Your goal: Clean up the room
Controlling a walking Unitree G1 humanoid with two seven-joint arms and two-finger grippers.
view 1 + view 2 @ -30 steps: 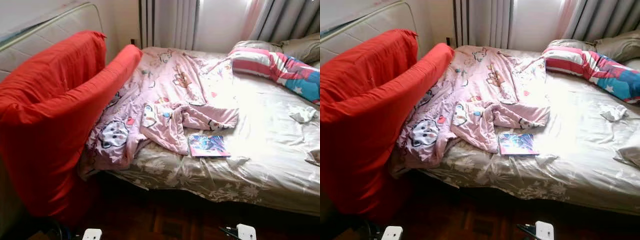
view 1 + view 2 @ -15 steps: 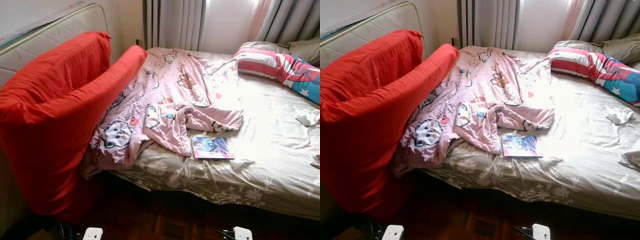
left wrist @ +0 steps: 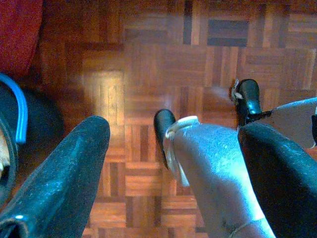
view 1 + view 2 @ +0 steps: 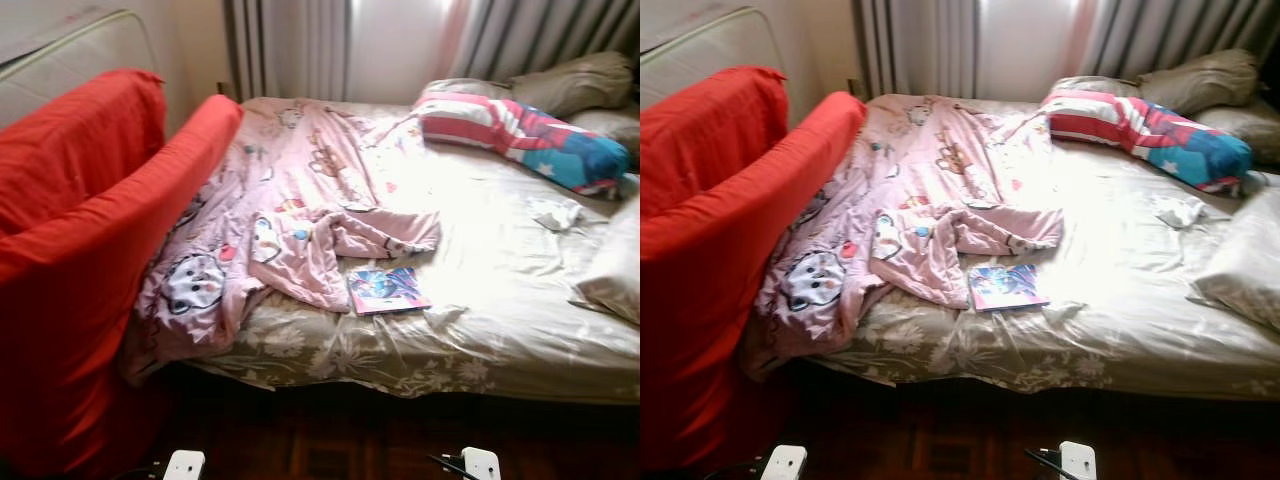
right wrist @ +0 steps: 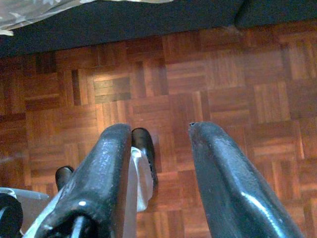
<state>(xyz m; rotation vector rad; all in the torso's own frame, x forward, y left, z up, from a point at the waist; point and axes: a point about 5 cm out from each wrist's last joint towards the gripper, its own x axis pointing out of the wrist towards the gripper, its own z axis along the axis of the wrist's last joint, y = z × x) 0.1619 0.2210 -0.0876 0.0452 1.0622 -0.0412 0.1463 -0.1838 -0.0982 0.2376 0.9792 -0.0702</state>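
A bed (image 4: 520, 340) with a floral beige sheet lies ahead, under grey curtains (image 4: 300, 45). A pink cartoon-print quilt (image 4: 290, 200) is rumpled over the bed's left half, one edge hanging over the near side. Just beside the quilt's lower fold, near the front edge of the bed, lies a colourful book (image 4: 385, 290), flat on the sheet. A striped red, white and blue pillow (image 4: 510, 135) lies at the far right by two beige pillows (image 4: 575, 85), and another beige pillow (image 4: 610, 270) sits at the right edge. A small crumpled white cloth (image 4: 555, 212) rests on the sheet between the striped pillow and that near pillow. A folded red mattress (image 4: 80, 260) stands to the left, touching the quilt, with a pale mattress (image 4: 70, 60) propped against the wall behind it.

Both arms hang idle over the parquet floor (image 5: 223, 84). The left end effector (image 3: 173, 148) is released, its fingers (image 3: 64, 183) spread wide with the robot's leg seen between them. The right end effector (image 5: 158, 163) is also released, fingers (image 5: 223, 183) apart, holding nothing
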